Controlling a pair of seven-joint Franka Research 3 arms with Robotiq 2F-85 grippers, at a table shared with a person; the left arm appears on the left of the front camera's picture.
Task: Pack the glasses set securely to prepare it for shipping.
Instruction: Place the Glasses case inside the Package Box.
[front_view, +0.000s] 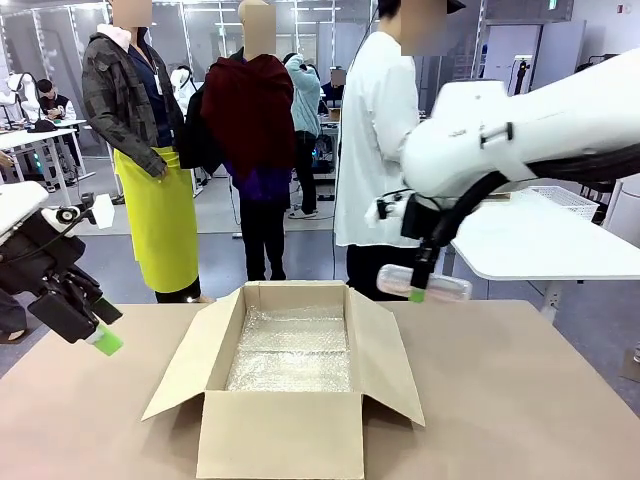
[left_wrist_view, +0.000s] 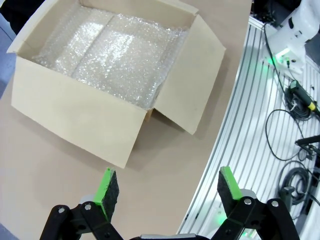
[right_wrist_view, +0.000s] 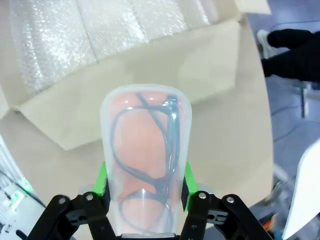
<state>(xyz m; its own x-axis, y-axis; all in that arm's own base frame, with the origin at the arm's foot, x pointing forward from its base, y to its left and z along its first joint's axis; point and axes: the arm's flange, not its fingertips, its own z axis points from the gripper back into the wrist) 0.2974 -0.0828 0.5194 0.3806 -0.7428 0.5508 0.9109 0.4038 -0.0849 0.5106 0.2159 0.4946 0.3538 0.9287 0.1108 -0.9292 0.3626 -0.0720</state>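
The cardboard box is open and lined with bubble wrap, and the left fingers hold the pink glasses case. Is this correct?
Not the left: the right fingers hold the pink glasses case, as the right wrist view shows. The cardboard box is open and lined with bubble wrap.

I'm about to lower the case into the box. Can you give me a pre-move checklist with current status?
1. Right jaws shut on the pink case, pads on both sides: ok.
2. Case over the cardboard box opening: not ok, it hangs to the right of the opening.
3. Box flaps folded outward: ok.
4. Bubble wrap lines the box floor: ok.
5. Left jaws open and off to the box's left, away from the path: ok.
6. Case lid fully latched: cannot tell.
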